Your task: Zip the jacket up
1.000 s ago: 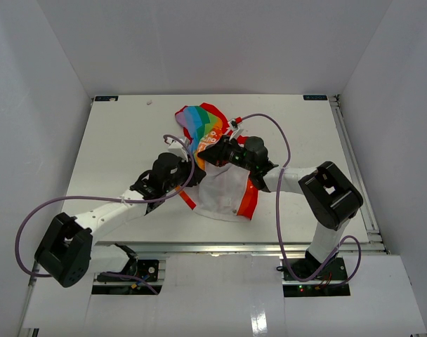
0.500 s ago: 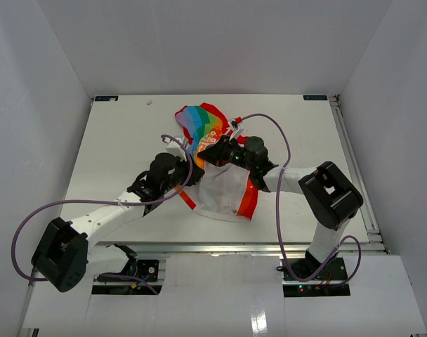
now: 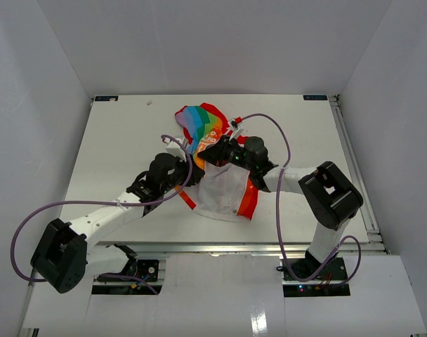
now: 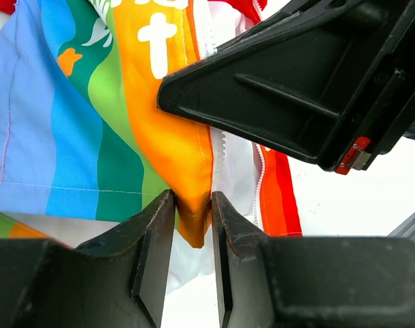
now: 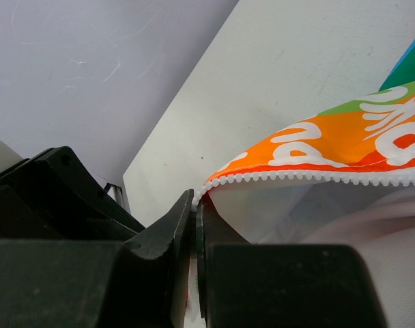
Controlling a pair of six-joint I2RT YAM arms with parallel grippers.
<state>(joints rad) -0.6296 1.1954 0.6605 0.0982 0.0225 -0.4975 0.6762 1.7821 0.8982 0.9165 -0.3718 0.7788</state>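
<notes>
The jacket (image 3: 224, 193) lies crumpled and unzipped at the frame's centre, rainbow stripes uppermost, white body and red trim below.

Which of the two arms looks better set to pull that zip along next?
Probably the right. The right gripper is pinched shut at the end of the zipper teeth, while the left gripper is part open around an orange fold of the jacket, likely to anchor it.

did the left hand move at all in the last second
Yes, slightly: in the top view the left hand has shifted left, toward the left edge of the table, while part open around the jacket.
</notes>
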